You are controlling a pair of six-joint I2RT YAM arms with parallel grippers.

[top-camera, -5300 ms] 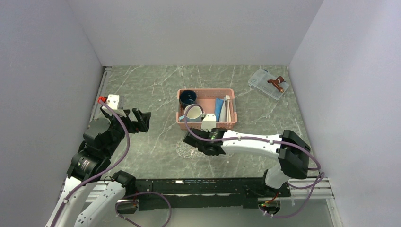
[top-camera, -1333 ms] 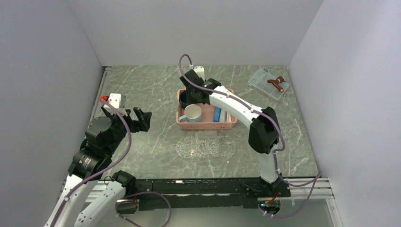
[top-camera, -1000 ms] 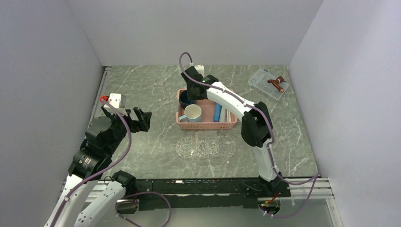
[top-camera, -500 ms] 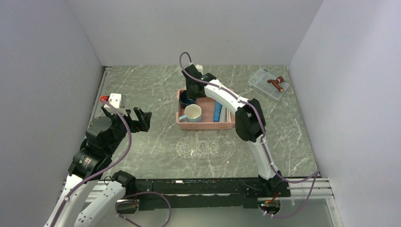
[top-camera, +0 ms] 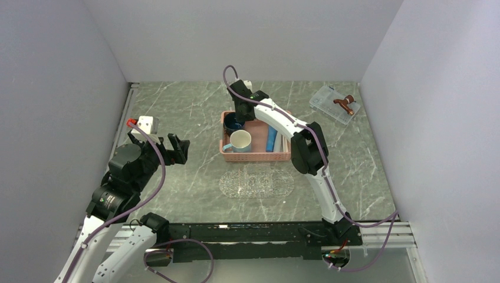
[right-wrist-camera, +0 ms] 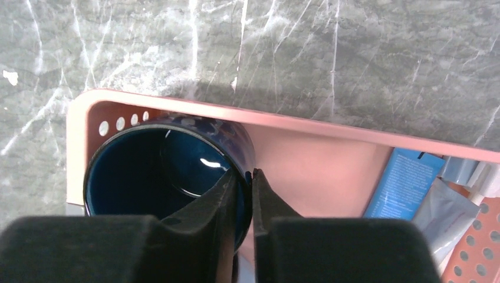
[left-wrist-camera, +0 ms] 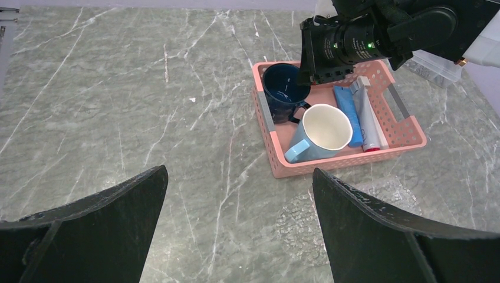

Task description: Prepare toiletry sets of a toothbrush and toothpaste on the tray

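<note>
- Right wrist view: the right fingers (right-wrist-camera: 231, 191) pinch the rim of the dark blue mug (right-wrist-camera: 147, 171), one inside and one outside.
- That mug stands in the far left corner of the pink basket (top-camera: 257, 158).
- The toothpaste (left-wrist-camera: 348, 112) lies in the basket's right side, with the toothbrush (left-wrist-camera: 365, 118) just beside it.
- A light blue mug (left-wrist-camera: 323, 127) stands upright in the basket.
- The tray (top-camera: 283, 186) sits on the bench (top-camera: 177, 106), near the basket's front.
- The left fingers (left-wrist-camera: 118, 206) are wide apart, well away from the basket.
</note>
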